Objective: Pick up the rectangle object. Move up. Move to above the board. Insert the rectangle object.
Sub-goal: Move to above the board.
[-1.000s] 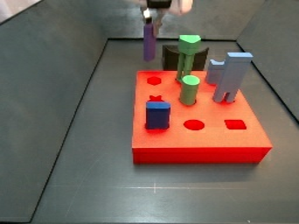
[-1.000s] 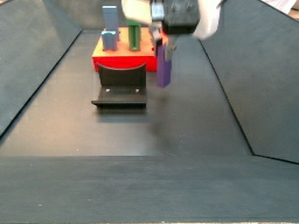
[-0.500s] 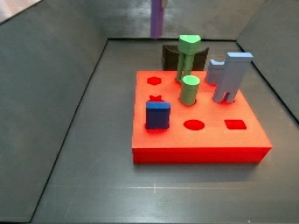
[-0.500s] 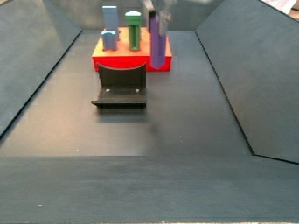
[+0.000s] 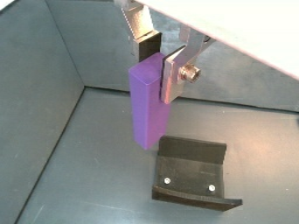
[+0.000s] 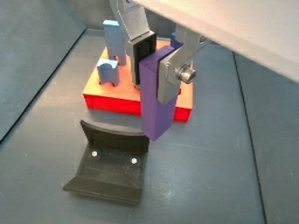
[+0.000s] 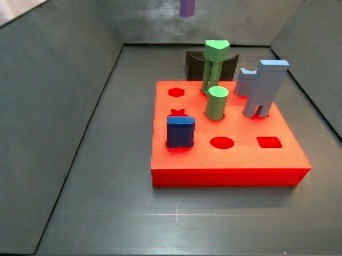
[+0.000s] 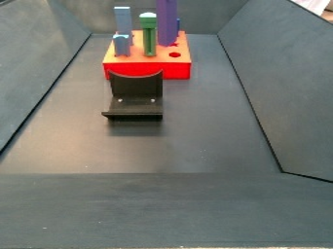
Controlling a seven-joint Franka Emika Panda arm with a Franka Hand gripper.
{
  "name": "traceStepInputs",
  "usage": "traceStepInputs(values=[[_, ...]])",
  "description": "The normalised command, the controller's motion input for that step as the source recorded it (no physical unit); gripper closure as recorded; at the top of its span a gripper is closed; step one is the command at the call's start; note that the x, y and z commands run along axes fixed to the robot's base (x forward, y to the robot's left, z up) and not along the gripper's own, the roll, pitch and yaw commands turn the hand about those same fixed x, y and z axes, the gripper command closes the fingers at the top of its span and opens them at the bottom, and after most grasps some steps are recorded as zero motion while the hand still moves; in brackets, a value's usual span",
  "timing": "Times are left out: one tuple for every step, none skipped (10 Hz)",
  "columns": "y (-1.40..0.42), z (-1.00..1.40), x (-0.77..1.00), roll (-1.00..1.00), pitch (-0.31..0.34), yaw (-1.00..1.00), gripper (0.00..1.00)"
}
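My gripper (image 5: 160,63) is shut on the upper end of the rectangle object (image 5: 145,101), a tall slim purple block that hangs upright from the fingers (image 5: 174,75). In both side views the gripper is above the picture's upper edge and only the block's lower part shows (image 7: 187,7) (image 8: 169,23), high in the air. The board (image 7: 241,166), a flat red block with darker holes, lies on the floor; it also shows in a wrist view (image 6: 114,98), below and beyond the held block (image 6: 158,109). A rectangular hole (image 7: 270,142) is open near its front right corner.
On the board stand two green pegs (image 7: 217,101), two grey-blue blocks and a short dark-blue block (image 7: 181,131). The dark fixture (image 8: 134,97) stands on the floor behind the board. Sloping grey walls enclose the floor.
The gripper has risen with the purple block. It left the top of both side views; only the block's lower end still shows there.
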Motion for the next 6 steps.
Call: traceStepInputs(values=[[-1.0,0.25,-0.2,0.09,0.085,1.0,1.0],[-1.0,0.25,-0.2,0.09,0.084,1.0,1.0],[-1.0,0.26,-0.21,0.16,0.068,1.0,1.0],[-1.0,0.26,-0.21,0.16,0.069,1.0,1.0],[-1.0,0.26,-0.21,0.19,0.081,1.0,1.0],[-1.0,0.27,-0.21,0.23,0.088,1.0,1.0]])
